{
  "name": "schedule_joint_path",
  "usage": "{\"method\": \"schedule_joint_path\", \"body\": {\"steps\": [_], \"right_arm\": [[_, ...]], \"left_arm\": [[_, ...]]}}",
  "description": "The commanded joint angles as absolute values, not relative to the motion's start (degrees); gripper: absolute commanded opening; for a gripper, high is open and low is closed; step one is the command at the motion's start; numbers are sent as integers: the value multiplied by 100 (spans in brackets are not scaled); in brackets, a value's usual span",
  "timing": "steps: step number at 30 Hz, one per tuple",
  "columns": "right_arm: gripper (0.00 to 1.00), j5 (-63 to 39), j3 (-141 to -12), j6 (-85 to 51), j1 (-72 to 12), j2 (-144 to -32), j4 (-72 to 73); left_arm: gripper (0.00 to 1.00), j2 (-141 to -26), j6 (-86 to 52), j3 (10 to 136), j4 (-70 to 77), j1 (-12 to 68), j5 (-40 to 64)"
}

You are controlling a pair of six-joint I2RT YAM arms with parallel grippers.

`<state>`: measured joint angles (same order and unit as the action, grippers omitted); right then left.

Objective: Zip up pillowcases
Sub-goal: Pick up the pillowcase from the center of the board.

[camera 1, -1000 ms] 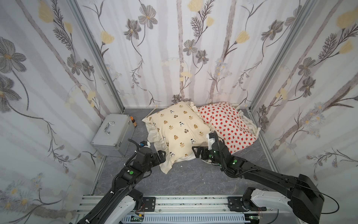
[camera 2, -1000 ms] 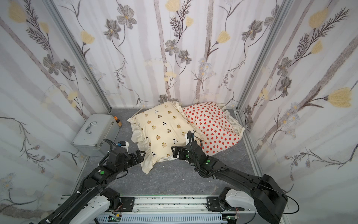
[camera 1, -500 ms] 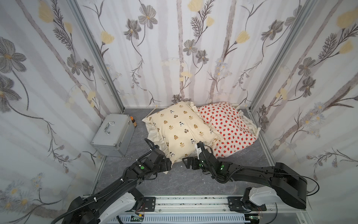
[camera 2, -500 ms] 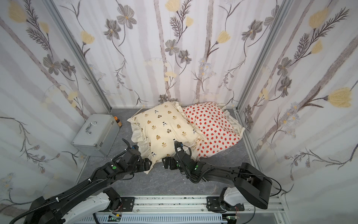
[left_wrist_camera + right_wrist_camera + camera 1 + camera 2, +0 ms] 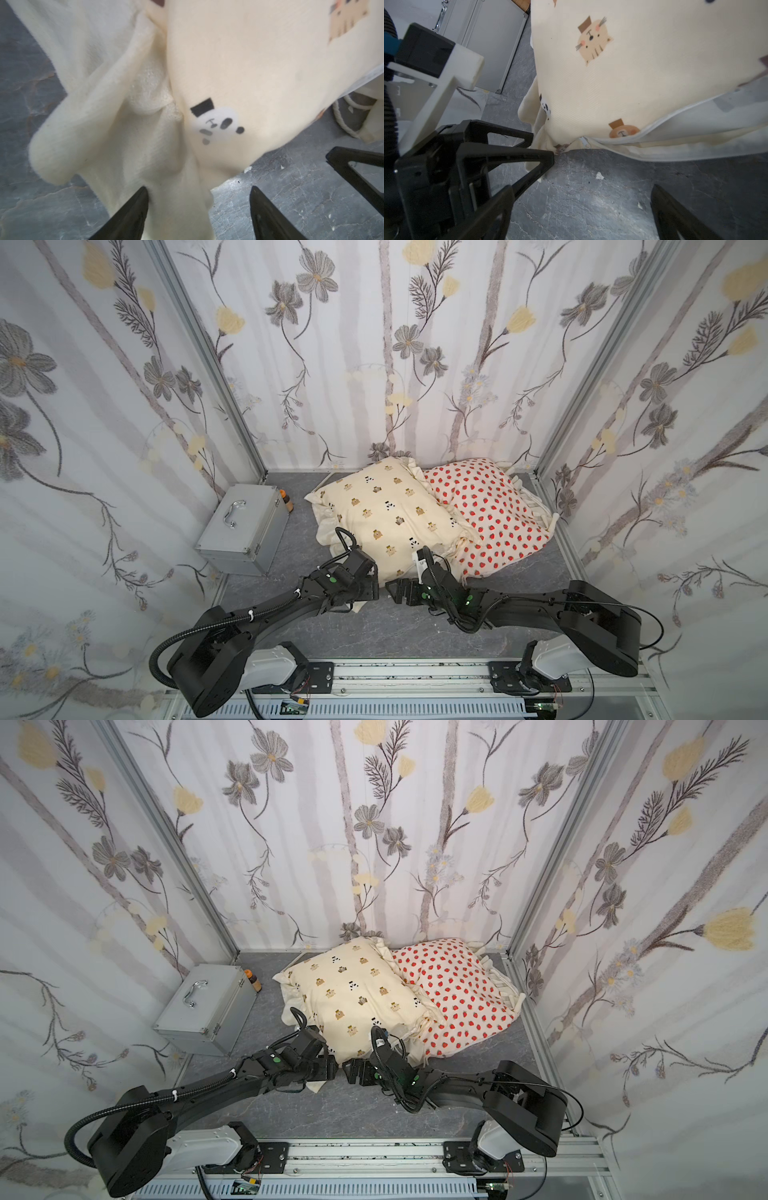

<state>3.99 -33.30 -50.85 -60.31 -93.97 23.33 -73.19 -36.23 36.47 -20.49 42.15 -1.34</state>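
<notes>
Straddling the ruffle (image 5: 178,203) of the cream pillowcase (image 5: 386,514) toward the table's (image 5: 399,630) near edge, my left gripper (image 5: 199,188) not yet clamped and my right gripper (image 5: 581,187) wide open by the zipper pull (image 5: 584,142), I risk pinching loose frill and the case sliding.

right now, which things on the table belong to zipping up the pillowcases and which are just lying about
For the job:
- cream bear pillowcase
- its zipper pull, zip open
- strawberry pillowcase

Just lying about:
- silver metal case
- small orange-capped bottle beside the case
</notes>
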Motion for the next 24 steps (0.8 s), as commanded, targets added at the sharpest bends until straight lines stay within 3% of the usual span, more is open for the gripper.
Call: {"method": "schedule_joint_path", "body": {"steps": [1, 11, 24], "right_arm": [[100, 395, -3303, -5250, -6014, -9450, 2699], [100, 412, -3108, -5390, -5911, -9422, 2837], [100, 404, -3189, -5104, -5915, -9420, 2687]], "left_arm": [[73, -7591, -3620, 3750, -1898, 4219, -311], [59, -8228, -3716, 3872, -1702, 4246, -289], [12, -8155, -3563, 3771, -1731, 4245, -368]]}}
